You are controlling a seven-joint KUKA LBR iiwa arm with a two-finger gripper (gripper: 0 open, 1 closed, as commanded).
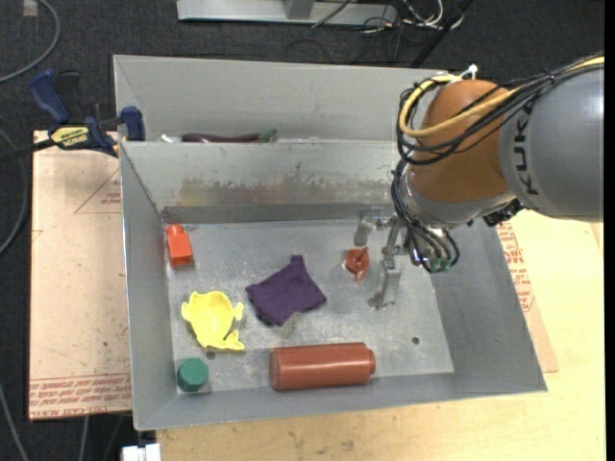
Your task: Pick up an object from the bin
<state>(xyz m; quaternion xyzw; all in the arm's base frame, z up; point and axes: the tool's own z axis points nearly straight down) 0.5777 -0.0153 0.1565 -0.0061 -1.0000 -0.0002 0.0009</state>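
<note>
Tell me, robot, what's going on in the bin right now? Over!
Tool open, right of middle. Small red thing close beside it, not gripped. Purple cloth further left, not in the way. Over.

Bright, even light casts soft shadows and sheen across the bin [288,192].

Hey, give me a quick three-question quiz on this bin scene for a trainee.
1. True or false: the green cap sits in the bin's lower left corner in the view.
2. What colour is the cloth lying mid-bin?
3. Which lies nearest the gripper? A) green cap B) cloth C) small red thing
Key: 1 true; 2 purple; 3 C.
</note>
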